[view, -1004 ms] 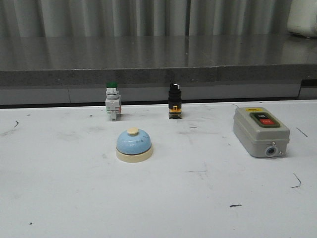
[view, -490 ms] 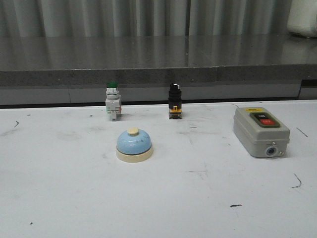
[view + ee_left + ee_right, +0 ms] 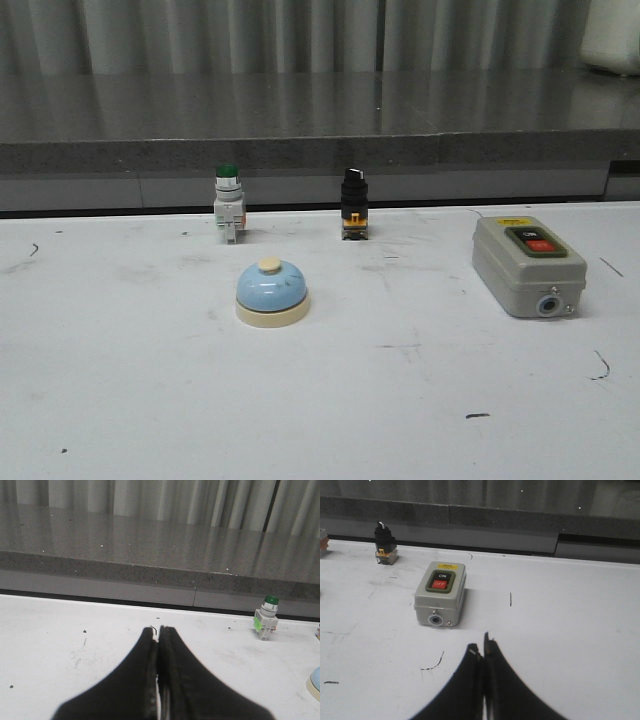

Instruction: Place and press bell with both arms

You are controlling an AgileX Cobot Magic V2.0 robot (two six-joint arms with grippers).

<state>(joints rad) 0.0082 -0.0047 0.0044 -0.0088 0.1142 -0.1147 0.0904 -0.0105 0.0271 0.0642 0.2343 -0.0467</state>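
Blue bell [image 3: 272, 292] cut off in left wrist view (edge only) | left gripper [image 3: 158, 630] closed

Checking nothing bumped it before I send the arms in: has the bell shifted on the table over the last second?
No. The bell sits in the same spot, in front of and just right of the green-capped push button, as before.

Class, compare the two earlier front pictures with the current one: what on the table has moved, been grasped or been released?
Nothing visibly changed: the bell, green-capped push button, black selector switch and grey switch box sit where they were.
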